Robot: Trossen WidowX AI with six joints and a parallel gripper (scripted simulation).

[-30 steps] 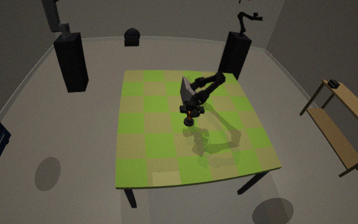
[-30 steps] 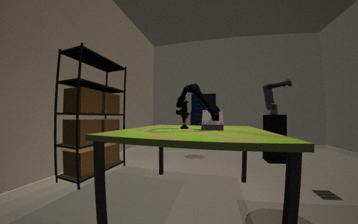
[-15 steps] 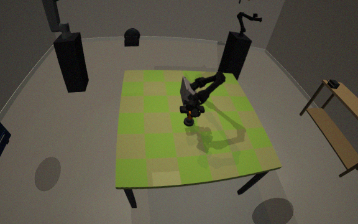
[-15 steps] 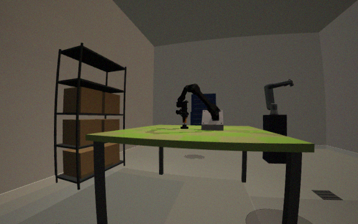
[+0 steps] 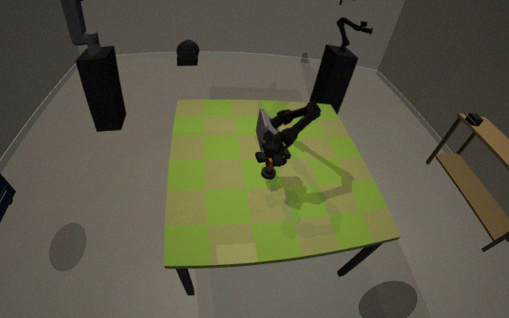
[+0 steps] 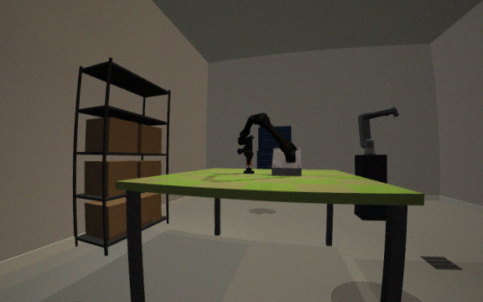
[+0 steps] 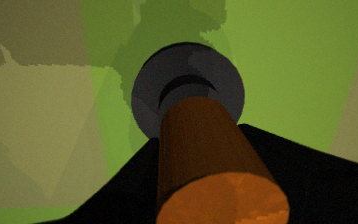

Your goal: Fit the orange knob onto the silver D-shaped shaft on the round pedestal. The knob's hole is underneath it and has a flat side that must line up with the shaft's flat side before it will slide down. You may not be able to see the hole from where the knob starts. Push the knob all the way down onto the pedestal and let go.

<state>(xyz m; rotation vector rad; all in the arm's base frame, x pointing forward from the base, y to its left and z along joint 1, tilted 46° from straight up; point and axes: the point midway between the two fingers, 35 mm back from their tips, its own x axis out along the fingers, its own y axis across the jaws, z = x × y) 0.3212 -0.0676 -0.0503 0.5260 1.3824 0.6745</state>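
The orange knob point(image 5: 270, 165) point(image 7: 205, 145) is a long upright cylinder. My gripper point(image 5: 270, 162) point(image 6: 249, 161) point(image 7: 198, 138) is shut on it, with one dark finger on each side, pointing down. The round dark grey pedestal point(image 5: 269, 174) point(image 6: 248, 171) point(image 7: 145, 95) stands on the table directly below. In the wrist view, the knob's lower end overlaps the pedestal's raised middle. The shaft, its flat side and the hole under the knob are hidden in the wrist view. I cannot tell how far the knob is down on the shaft.
The green and tan checkered table point(image 5: 188, 247) point(image 6: 267, 193) carries the arm's base, with a pale upright plate point(image 5: 264, 129) point(image 6: 281, 158), beside the pedestal. The arm arches above the table from that base. Shelves and other robots stand away from the table.
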